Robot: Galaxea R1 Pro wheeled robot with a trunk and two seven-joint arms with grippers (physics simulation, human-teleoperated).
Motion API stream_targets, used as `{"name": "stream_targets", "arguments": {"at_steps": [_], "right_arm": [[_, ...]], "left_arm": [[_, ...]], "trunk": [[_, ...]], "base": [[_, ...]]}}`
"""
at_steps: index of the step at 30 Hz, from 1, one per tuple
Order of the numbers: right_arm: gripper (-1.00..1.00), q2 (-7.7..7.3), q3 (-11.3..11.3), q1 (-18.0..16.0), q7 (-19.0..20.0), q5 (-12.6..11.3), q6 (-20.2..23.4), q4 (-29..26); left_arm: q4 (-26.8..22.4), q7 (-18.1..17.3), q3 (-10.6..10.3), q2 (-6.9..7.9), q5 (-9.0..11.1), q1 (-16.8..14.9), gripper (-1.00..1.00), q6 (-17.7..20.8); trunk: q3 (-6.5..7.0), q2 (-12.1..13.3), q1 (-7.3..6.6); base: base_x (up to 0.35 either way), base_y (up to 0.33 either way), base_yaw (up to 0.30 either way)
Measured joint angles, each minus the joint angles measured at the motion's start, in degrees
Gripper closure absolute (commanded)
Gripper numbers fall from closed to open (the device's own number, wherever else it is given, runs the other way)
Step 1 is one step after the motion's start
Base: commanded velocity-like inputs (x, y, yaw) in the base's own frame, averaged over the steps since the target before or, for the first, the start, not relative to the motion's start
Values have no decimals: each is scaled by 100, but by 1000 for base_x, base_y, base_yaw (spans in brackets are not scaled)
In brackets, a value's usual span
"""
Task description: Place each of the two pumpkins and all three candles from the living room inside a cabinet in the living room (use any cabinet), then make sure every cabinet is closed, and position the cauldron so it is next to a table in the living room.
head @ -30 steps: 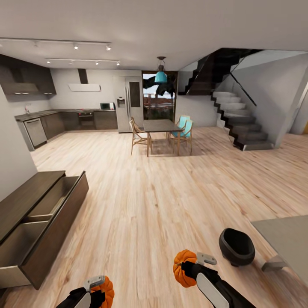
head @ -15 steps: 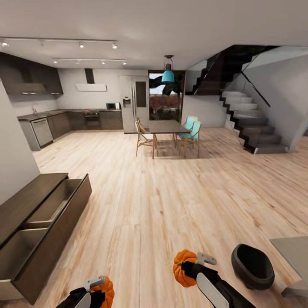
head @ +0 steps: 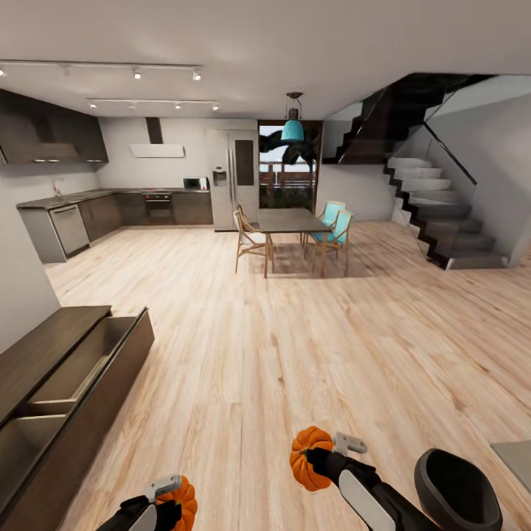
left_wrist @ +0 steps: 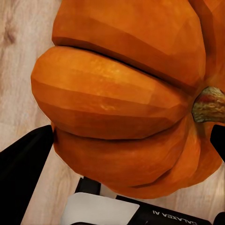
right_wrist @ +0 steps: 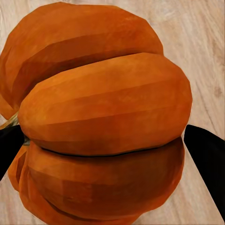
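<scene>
I carry one orange ribbed pumpkin in each hand. My left gripper [head: 177, 500] is shut on a pumpkin [head: 184, 498] at the bottom of the head view; up close that pumpkin [left_wrist: 126, 103] shows its brownish stem. My right gripper [head: 313, 463] is shut on the other pumpkin [head: 308, 457], seen large in the right wrist view [right_wrist: 103, 122]. The dark brown cabinet [head: 44, 350] runs along the left wall with two drawers pulled open, pale inside. The black cauldron [head: 457, 490] sits on the floor at the lower right. The candles are out of view.
A grey table corner [head: 516, 461] shows at the right edge beside the cauldron. Further off stand a dining table with chairs [head: 291, 232], the kitchen units [head: 110, 210], a fridge [head: 232, 181] and a staircase [head: 435, 214]. Wide wooden floor [head: 280, 339] lies between.
The whole head view has shifted: the cauldron and grey table slid toward the lower right corner and the cabinet moved slightly lower. Both grippers still hold their pumpkins.
</scene>
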Motion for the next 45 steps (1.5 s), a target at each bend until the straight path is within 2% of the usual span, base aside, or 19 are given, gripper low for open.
{"name": "stream_targets", "arguments": {"at_steps": [3,12,45], "right_arm": [[100,-1,-2,-1,36,-47,-214,5],[100,0,28,1,140,-2,-414,9],[100,0,20,1,144,-12,-416,8]], "left_arm": [[2,0,-1,0,1,0,100,-1],[2,0,-14,-4,-4,0,100,-1],[2,0,-20,-4,-31,0,100,-9]], "trunk": [[0,0,0],[0,0,0],[0,0,0]], "base": [[330,0,6],[328,0,1],[324,0,23]]}}
